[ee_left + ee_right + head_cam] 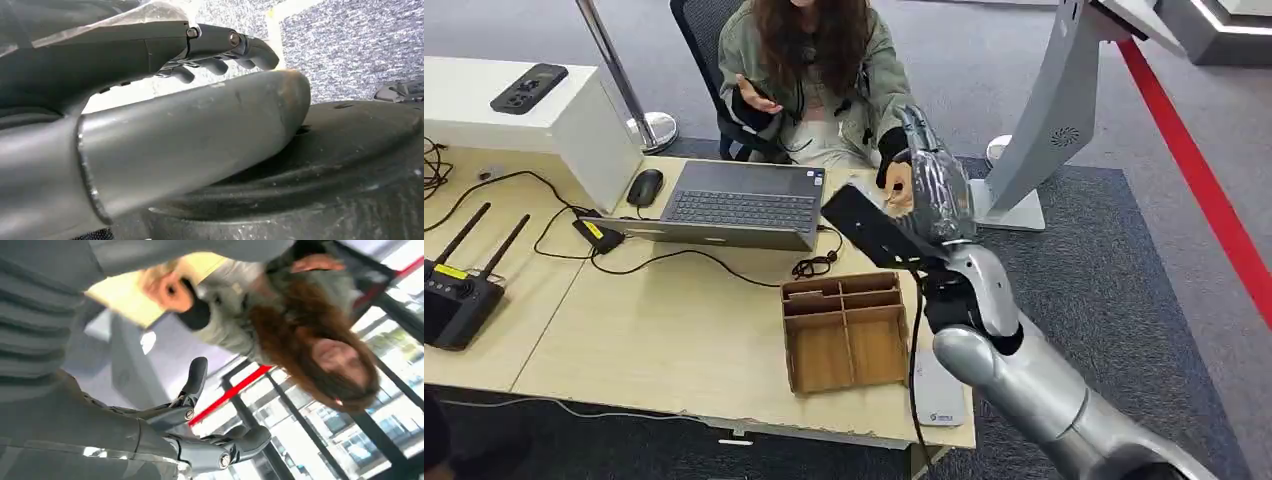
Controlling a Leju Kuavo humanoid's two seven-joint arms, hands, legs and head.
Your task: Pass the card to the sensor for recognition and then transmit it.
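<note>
Handover looks like the step in hand: the right hand (939, 190) is raised over the table's far right edge and is open, with nothing in its fingers. A seated person (814, 60) behind that far edge has one hand (900, 182) just beside the robot's fingers, though whether it holds the card is hard to tell from the head view. To do this well, I judge the right hand should stay open and draw back clear of the person's hand. The left hand (220, 47) hangs away from the table with fingers loosely curled inward and nothing in them. A wooden organizer (844, 330) sits near the table's front right corner.
</note>
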